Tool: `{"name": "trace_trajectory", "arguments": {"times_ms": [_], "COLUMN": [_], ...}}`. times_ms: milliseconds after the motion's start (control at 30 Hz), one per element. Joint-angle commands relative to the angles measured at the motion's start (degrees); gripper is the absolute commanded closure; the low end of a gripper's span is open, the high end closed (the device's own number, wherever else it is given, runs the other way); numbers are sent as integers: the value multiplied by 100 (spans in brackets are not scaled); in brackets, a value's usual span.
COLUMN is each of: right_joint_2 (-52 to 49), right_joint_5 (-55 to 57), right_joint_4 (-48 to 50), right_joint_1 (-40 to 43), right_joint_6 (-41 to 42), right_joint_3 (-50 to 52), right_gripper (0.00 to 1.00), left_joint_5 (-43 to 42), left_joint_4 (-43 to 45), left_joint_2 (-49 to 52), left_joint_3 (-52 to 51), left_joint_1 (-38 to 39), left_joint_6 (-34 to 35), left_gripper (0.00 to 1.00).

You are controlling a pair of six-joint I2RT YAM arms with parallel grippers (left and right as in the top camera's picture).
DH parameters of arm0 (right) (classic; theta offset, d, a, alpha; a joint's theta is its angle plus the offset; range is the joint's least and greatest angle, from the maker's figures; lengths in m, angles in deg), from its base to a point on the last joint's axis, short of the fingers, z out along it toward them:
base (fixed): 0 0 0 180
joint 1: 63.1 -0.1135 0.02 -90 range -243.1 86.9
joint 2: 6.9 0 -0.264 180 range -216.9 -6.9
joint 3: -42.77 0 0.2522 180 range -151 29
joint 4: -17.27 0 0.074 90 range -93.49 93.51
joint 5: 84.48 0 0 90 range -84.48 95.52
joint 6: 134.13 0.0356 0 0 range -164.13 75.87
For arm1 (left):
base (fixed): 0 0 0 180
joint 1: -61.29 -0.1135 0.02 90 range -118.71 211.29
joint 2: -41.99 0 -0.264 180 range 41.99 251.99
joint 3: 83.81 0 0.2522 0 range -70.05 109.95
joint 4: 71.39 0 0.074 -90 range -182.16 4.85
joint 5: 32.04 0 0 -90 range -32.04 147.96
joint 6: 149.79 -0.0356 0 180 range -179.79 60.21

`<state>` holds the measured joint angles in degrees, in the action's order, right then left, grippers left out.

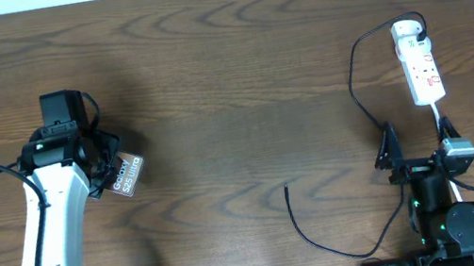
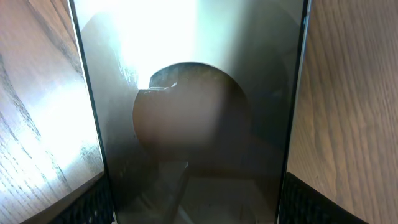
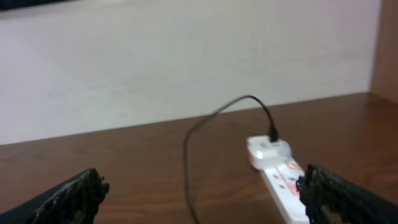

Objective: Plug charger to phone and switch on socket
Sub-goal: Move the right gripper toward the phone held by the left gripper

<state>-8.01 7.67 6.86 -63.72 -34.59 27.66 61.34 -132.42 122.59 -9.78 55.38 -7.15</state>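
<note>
The phone (image 1: 125, 175) is being clamped by the left gripper (image 1: 106, 171) at the frame's left, apparently to present its port, while the right gripper (image 1: 418, 144) is hovering spread wide below the socket (image 1: 420, 66), upper right, where the charger (image 1: 351, 77) is plugged in.

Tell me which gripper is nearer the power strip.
Right. The right gripper hangs open just short of the power strip; the left gripper is far across, clamped on the Galaxy phone.
</note>
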Motion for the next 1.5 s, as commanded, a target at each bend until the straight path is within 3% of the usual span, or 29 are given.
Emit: {"name": "trace_trajectory", "arguments": {"times_ms": [0,233,367,467,600,700,800,867,1233,1467], "right_joint_2": [-476,-3956,-6255,-7908,-9582,-10474,-11092,-11444,-12080,-12078], "right_joint_5": [-588,-2306,-4170,-6203,-8485,-8909,-8848,-8826,-8474,-8303], "right_joint_4": [-278,-1519,-2726,-3250,-2778,-1864,-1021,-592,168,393], "right_joint_1": [-46,111,129,72,-144,-367,-649,-942,-2699,-3126], "right_joint_6": [350,-52,-63,-59,299,1464,3139,3585,3405,3407], "right_joint_3": [-702,-3646,-5740,-7112,-8172,-8496,-8522,-8522,-8522,-8520], "right_gripper": [1,1,1,1,1,1,1,1,1,1], "left_joint_5": [-66,-603,-807,-944,-1137,-1311,-1646,-1720,-1862,-2041], "left_joint_4": [111,385,382,374,282,179,170,170,175,192], "left_joint_2": [-33,-33,-33,-33,-33,-33,-33,-33,-33,-33], "left_joint_3": [81,81,81,81,81,81,81,81,81,81], "left_joint_1": [-17,-17,-17,-17,-17,-17,-17,-17,-17,-17], "left_joint_6": [-46,258,452,800,1648,2356,2975,3248,3814,3923], "left_gripper": [93,93,93,93,92,93,93,93,93,93]}}
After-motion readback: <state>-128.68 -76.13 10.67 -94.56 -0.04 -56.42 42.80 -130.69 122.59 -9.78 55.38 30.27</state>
